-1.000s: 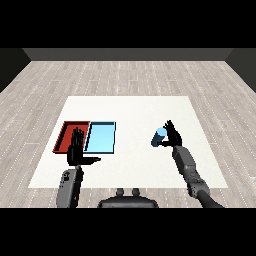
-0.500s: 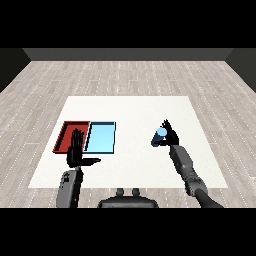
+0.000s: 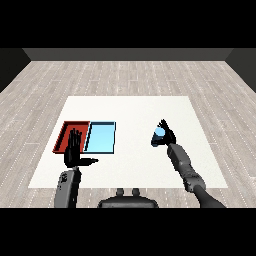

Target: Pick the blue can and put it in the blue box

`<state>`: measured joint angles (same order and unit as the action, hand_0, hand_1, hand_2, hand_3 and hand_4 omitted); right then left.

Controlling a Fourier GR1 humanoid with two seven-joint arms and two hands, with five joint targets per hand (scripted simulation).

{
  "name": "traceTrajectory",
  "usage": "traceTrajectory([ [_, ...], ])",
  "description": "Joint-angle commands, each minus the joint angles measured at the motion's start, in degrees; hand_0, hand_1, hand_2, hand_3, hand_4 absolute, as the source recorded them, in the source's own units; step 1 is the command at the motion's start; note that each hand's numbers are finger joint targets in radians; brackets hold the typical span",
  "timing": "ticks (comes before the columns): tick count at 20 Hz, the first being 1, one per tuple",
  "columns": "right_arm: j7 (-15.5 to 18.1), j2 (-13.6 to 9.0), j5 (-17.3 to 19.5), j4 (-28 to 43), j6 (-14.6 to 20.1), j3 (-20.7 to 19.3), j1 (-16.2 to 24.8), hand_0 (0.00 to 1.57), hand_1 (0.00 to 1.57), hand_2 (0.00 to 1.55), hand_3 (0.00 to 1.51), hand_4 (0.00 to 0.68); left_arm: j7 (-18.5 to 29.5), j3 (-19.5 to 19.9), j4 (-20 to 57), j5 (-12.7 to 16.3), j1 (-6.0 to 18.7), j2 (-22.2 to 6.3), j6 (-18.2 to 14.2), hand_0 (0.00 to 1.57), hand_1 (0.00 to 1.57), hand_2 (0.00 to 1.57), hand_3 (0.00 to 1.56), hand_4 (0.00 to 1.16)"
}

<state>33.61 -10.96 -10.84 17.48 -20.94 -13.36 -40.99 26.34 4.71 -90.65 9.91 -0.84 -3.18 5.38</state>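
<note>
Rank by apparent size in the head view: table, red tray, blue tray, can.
1. Table, largest by far.
2. Red tray and blue tray: they look alike, and the left hand hides part of the red one.
3. Can, smallest.

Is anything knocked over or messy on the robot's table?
Nothing looks messy. The red tray and the light blue tray lie neatly side by side. The right hand curls round the blue can, off to the trays' right. The left hand is open with straight fingers, by the red tray's near edge.
</note>
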Motion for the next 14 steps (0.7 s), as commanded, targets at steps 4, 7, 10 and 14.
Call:
traceTrajectory([
  [4, 0.84, 2.74, 1.42, 0.87, 5.38, 1.11, 1.34, 0.0, 0.0, 0.0, 0.0, 0.0, -2.65, 2.42, 0.31, 1.85, 3.11, -1.45, -0.03, 0.0, 0.0, 0.0, 0.0, 0.0],
  [7, 1.78, 1.0, 1.99, -1.1, 7.14, 0.57, 0.61, 1.34, 1.34, 1.39, 1.33, 0.397, -4.52, -3.21, -3.79, -2.12, 0.47, 2.49, -3.23, 0.0, 0.0, 0.0, 0.0, 0.0],
  [10, -4.3, 2.22, 3.01, 2.37, 13.23, 2.03, -1.3, 1.56, 1.56, 1.48, 1.44, 0.659, -0.98, -2.04, -1.44, -2.06, -0.42, 2.23, -2.44, 0.0, 0.0, 0.0, 0.0, 0.0],
  [14, -5.73, 1.4, 3.66, 4.68, 11.9, 3.01, 1.01, 1.56, 1.56, 1.49, 1.44, 0.678, 1.62, -0.75, -0.01, -0.91, -0.48, 0.95, -0.14, 0.0, 0.0, 0.0, 0.0, 0.0],
])
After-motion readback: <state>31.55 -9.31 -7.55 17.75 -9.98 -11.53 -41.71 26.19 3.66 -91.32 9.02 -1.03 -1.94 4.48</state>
